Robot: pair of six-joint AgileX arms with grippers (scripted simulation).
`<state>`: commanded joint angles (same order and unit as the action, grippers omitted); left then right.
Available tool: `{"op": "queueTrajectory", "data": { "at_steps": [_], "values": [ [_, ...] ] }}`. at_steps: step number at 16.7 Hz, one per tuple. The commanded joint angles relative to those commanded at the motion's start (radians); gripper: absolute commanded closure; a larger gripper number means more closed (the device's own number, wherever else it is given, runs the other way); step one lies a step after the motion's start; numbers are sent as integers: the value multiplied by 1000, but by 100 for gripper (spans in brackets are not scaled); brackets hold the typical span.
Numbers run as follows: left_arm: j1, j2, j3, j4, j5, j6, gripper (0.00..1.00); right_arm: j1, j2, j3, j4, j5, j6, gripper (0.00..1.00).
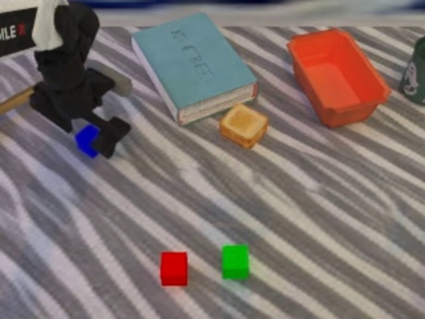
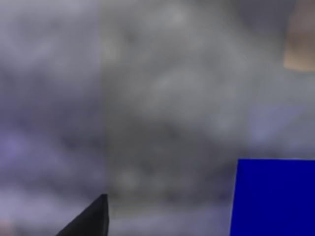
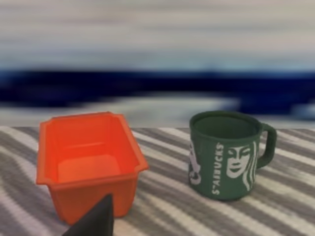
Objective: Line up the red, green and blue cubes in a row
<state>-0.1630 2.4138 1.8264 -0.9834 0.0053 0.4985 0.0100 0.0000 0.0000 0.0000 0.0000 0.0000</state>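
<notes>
Risk is seen at the left gripper: the blue cube sits between spread jaws, off-centre, and may be pushed aside when they are closed.

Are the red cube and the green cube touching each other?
Apart. The top view shows a plain strip of striped table between the red cube and the green cube.

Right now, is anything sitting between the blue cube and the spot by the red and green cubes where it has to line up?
Nothing visible does. The left hand is at the blue cube, and the striped table between it and the red cube and green cube is bare. The book and toast block lie farther back.
</notes>
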Motion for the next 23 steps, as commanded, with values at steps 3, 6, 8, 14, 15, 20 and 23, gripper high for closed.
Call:
{"op": "queueTrajectory", "data": {
  "at_steps": [3,6,8,14,15,20,23],
  "values": [
    [0,0,0,0,0,0,8,0,0,0,0,0,0,0],
    [0,0,0,0,0,0,30,0,0,0,0,0,0,0],
    [0,0,0,0,0,0,45,0,0,0,0,0,0,0],
    [0,0,0,0,0,0,90,0,0,0,0,0,0,0],
    [0,0,0,0,0,0,98,0,0,0,0,0,0,0],
    [0,0,0,0,0,0,100,0,0,0,0,0,0,0],
    [0,0,0,0,0,0,100,0,0,0,0,0,0,0]
  ]
}}
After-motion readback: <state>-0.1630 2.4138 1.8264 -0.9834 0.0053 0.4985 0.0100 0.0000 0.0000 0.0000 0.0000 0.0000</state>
